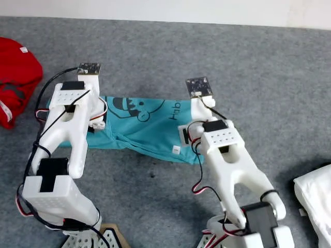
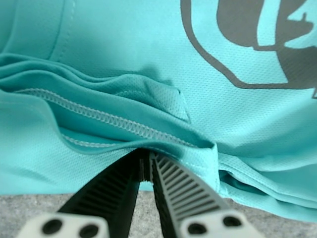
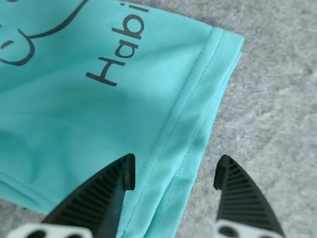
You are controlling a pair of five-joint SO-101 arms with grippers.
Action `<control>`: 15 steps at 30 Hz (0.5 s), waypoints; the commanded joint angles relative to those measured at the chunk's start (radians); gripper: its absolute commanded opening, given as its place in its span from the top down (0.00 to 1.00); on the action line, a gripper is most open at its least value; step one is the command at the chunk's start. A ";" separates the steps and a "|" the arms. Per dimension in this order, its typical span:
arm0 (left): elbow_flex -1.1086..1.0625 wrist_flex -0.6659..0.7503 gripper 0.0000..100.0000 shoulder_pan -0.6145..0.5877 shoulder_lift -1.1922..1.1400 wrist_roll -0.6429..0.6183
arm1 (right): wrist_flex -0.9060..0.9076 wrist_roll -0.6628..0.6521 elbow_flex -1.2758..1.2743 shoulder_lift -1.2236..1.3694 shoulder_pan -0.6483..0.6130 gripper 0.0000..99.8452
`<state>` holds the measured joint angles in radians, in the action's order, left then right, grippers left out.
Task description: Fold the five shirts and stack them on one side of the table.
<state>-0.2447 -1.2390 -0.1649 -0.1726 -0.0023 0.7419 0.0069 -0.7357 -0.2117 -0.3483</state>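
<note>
Presently the teal shirt (image 1: pixel 139 126) lies across the middle of the grey table (image 1: pixel 269 67), gathered into a rumpled band with its dark print facing up.

The left gripper (image 2: pixel 148 167) is at the shirt's left end. Its jaws are closed together, pinching a stitched fold of the teal fabric at the near edge, with layers bunched just above the tips.

The right gripper (image 3: pixel 176 172) is at the shirt's right end, jaws partly open. One finger (image 3: pixel 116 186) sits over the fabric and the other finger (image 3: pixel 233 186) over bare table, so the double-stitched hem runs between them.

A red garment (image 1: pixel 15 88) is heaped at the table's left edge, well apart from the shirt. A white garment (image 1: pixel 315 199) lies at the near right edge. Bare grey surface extends beyond the shirt's far edge and to its right.
</note>
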 commanded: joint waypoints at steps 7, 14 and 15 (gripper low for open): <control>0.002 0.011 0.99 0.018 0.010 -0.012 | -0.073 0.014 0.058 0.113 0.039 0.74; 0.002 0.009 0.99 0.018 0.010 -0.012 | -0.073 0.014 0.064 0.117 0.044 0.86; 0.002 0.008 0.99 0.018 0.010 -0.012 | -0.073 0.014 0.064 0.117 0.044 0.90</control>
<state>-0.2463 -1.2390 -0.1649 -0.1726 -0.0023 0.6805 0.0069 -0.7234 -0.0890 -0.3176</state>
